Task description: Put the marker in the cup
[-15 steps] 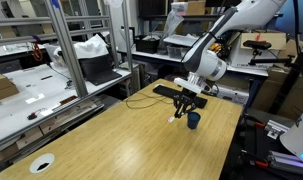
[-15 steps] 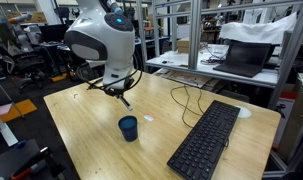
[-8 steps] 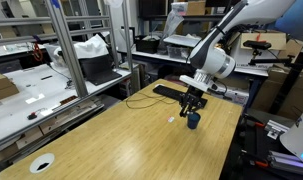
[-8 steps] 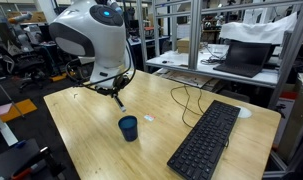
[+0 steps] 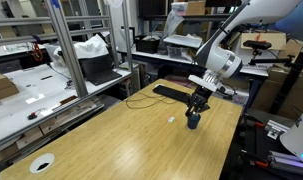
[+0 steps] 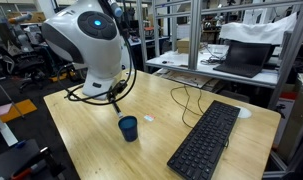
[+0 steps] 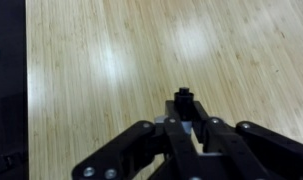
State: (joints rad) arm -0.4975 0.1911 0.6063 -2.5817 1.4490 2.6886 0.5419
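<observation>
The small dark blue cup (image 6: 128, 128) stands upright on the wooden table (image 6: 91, 140); it also shows in an exterior view (image 5: 193, 120). My gripper (image 7: 182, 122) is shut on the dark marker (image 7: 182, 97), whose end sticks out between the fingers. In an exterior view the gripper (image 5: 198, 104) hangs just above the cup. In an exterior view the gripper (image 6: 116, 96) is above the table, behind and to the left of the cup. The wrist view shows only bare wood below; the cup is out of that view.
A black keyboard (image 6: 206, 140) lies to the right of the cup, with a cable (image 6: 179, 100) behind it. A tiny white blob (image 6: 152, 119) lies near the cup. A white disc (image 5: 41, 163) sits at a table corner. Shelves and desks surround the table.
The arm has swung with the marker still in the gripper; in one exterior view the gripper has shifted right to sit over the cup.
</observation>
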